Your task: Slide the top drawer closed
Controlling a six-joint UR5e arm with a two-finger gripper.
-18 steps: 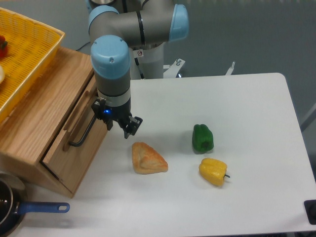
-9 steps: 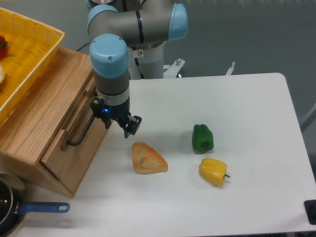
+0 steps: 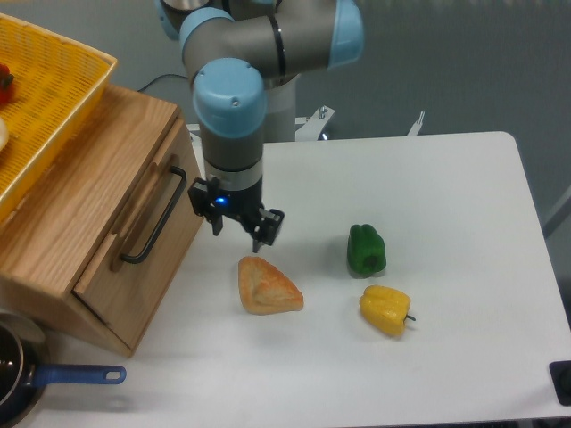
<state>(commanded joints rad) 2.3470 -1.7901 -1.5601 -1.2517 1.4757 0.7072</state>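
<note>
The top drawer [image 3: 181,234] is a light oak panel with a thin black bar handle [image 3: 157,217], on the cabinet's right-facing front at the left. It sits pushed in close against the cabinet body [image 3: 71,214]. My gripper [image 3: 239,228] hangs just right of the drawer front, above the table, clear of the handle. Its fingers are spread and hold nothing.
A yellow basket [image 3: 53,98] sits on top of the cabinet. A piece of bread [image 3: 268,287] lies just below the gripper. A green pepper [image 3: 366,250] and a yellow pepper [image 3: 385,309] lie to the right. A pan with a blue handle [image 3: 76,375] is at the bottom left.
The drawer front slid left into the cabinet. The gripper has since pulled away to the right, off the handle.
</note>
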